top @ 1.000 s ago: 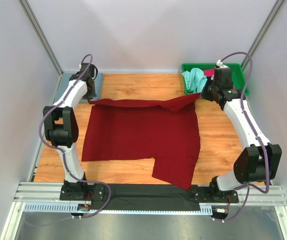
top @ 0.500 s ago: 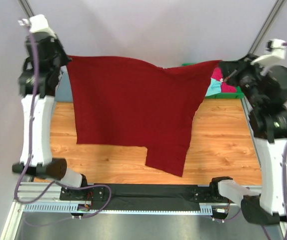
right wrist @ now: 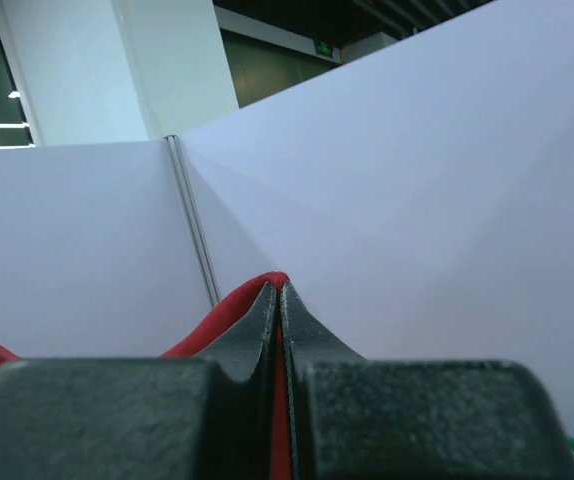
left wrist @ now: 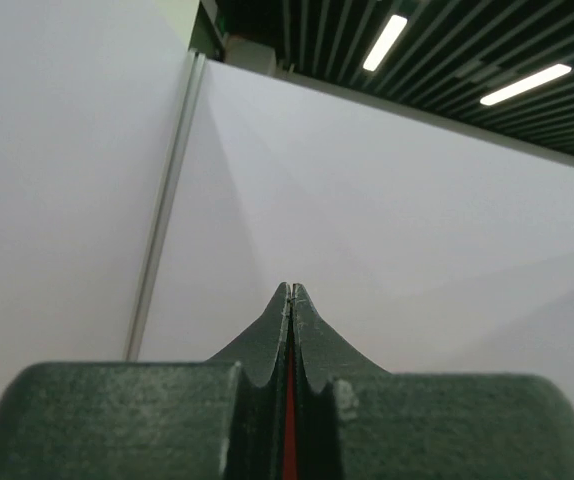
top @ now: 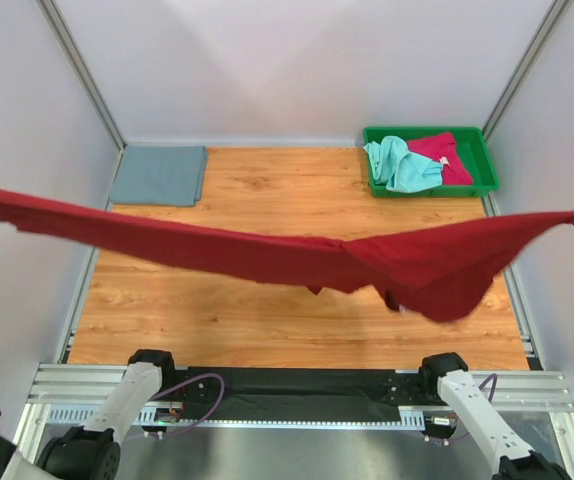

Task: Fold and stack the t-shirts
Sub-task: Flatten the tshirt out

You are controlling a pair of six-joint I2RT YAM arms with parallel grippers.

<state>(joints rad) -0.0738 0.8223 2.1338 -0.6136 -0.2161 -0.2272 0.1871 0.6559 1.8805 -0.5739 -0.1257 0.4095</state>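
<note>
Yep, left gripper and right gripper both pinch the dark red t-shirt midair. The grey-blue t-shirt sits at 11 o'clock.

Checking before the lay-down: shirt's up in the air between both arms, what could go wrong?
The left gripper and right gripper each pinch only a thin edge of the red shirt; stretched this wide, it could slip free. Its right half sags bunched, so it may land creased.
</note>
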